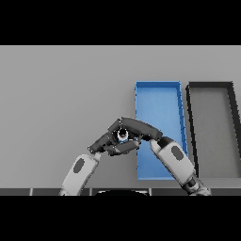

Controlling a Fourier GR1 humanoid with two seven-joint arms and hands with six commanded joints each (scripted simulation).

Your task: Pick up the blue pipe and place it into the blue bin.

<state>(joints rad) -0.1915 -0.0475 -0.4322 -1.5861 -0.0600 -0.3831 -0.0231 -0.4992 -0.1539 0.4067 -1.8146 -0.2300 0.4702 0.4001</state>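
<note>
I read the table [61, 94] as a smooth, matt grey surface. The blue bin [157, 101] looks like matt, uniform plastic, and the black bin [212, 117] has a dark matt rim around a grey floor. Both hands, left [104, 142] and right [136, 128], show dark matt casing; the forearms appear as smooth white shells.

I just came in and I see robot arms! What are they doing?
The robot's right hand is curled around a small blue pipe, just left of the blue bin. Its left hand is close beside it, fingers curled near the pipe too. The pipe isn't in the bin yet. A dark bin sits to the right of the blue one.
</note>
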